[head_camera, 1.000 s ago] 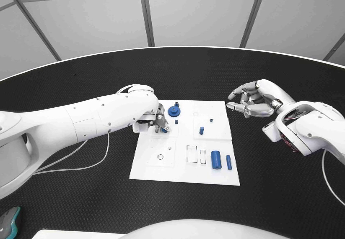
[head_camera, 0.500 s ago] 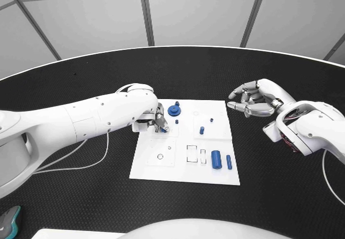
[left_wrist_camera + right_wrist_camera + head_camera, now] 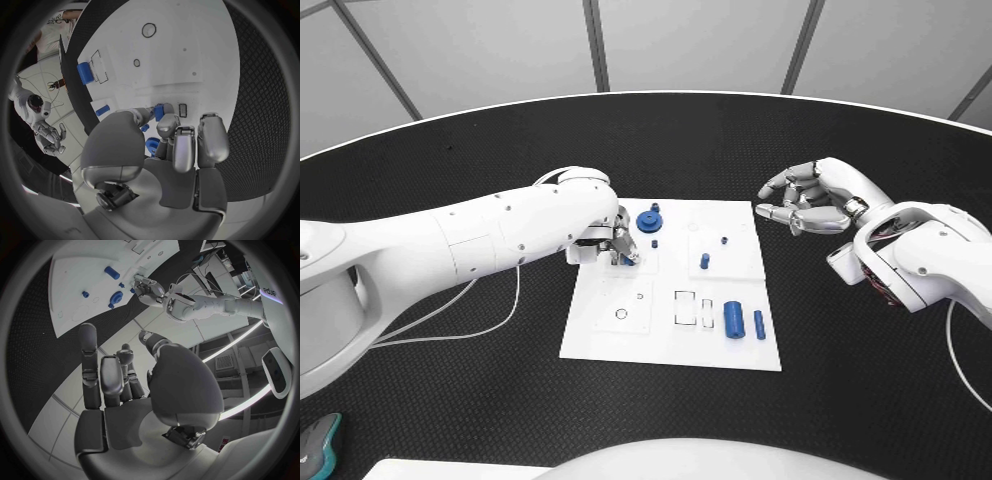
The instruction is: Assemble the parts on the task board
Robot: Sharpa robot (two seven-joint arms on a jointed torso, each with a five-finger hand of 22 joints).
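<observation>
Left hand [image 3: 610, 247] sits low over the left edge of the task board [image 3: 661, 330], fingers [image 3: 181, 145] curled down together; in the left wrist view a small blue part [image 3: 159, 111] is pinched between thumb and fingertips, right at the board surface. Just past those fingers, toward the far edge of the board, a blue round knobbed part [image 3: 649, 222] stands upright, with a tiny blue peg [image 3: 655, 243] close beside it. Further right of the fingers, mid-board, a short blue peg [image 3: 704, 263] stands, plus two tiny blue dots near the far edge, too small to identify. Nearer the robot on the board: a ring outline and rectangular slot outlines, then a fat blue cylinder [image 3: 734, 321] lying flat and a thin blue bar [image 3: 760, 325] just beside it, apart from each other. Right hand [image 3: 812, 200] hovers above the black tabletop [image 3: 877, 400], off the board's far right corner, well apart from the parts; fingers half-curled with thumb apart, holding nothing.
</observation>
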